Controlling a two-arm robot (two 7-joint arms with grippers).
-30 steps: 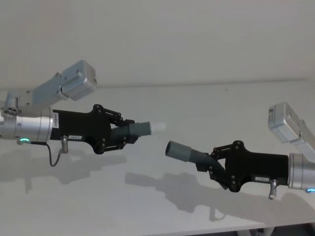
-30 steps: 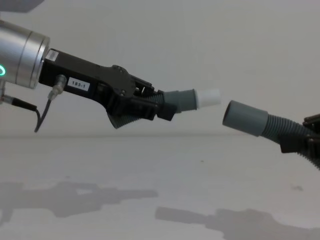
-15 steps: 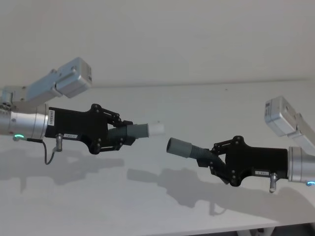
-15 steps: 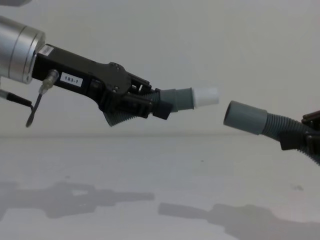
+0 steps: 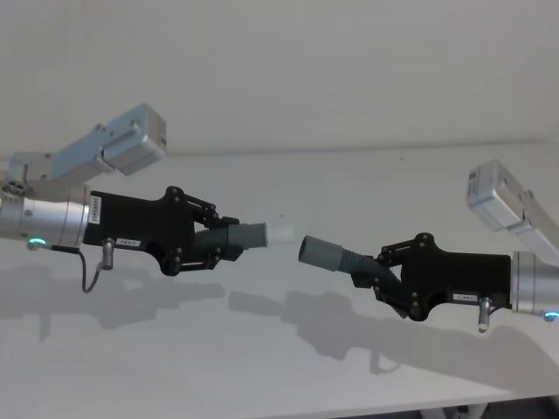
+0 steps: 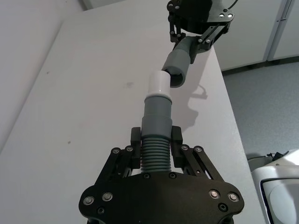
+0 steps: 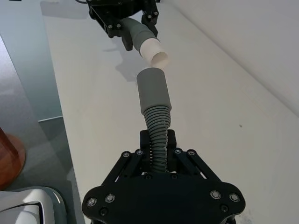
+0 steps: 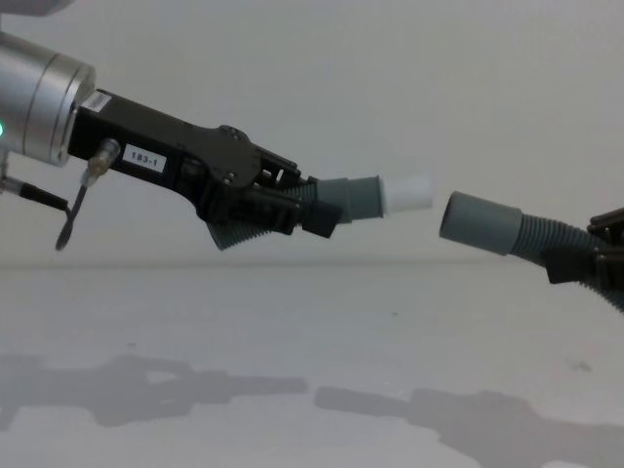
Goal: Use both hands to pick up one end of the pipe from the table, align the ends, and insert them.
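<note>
**Item: two-part corrugated pipe. Status: lifted, not yet joined.**

- Left gripper (image 8: 304, 207): reached in from the counter's left side, held clear of the surface. Fingers pinched the ribbed body of the left hose piece (image 5: 218, 238), just behind its grey cuff.
- Left hose piece: off the counter, pointing toward the counter's middle. Its white tip (image 8: 409, 193) stuck out past the fingers with nothing around it.
- Right gripper (image 5: 377, 275): reached in from the counter's right side, also held clear. Fingers clamped the ribbed body of the right hose piece (image 7: 158, 126), some way back from its cuff.
- Right hose piece: off the counter, with its socket cuff (image 8: 479, 223) turned to face the white tip.
- Counter (image 5: 262, 375): plain white. It carried only the shadows of both arms, roughly midway between its left and right edges.

**Relation of ends:** near but apart. The chest view showed a narrow open gap between tip and socket mouth. The tip sat slightly above the mouth, and the two axes met at a shallow angle, not in a straight line.

**Progress, as judged:**
- Done: pick-up of both pieces, and rough facing of the ends.
- Left: fine levelling of the two ends, closing the gap, and seating the tip inside the socket.
</note>
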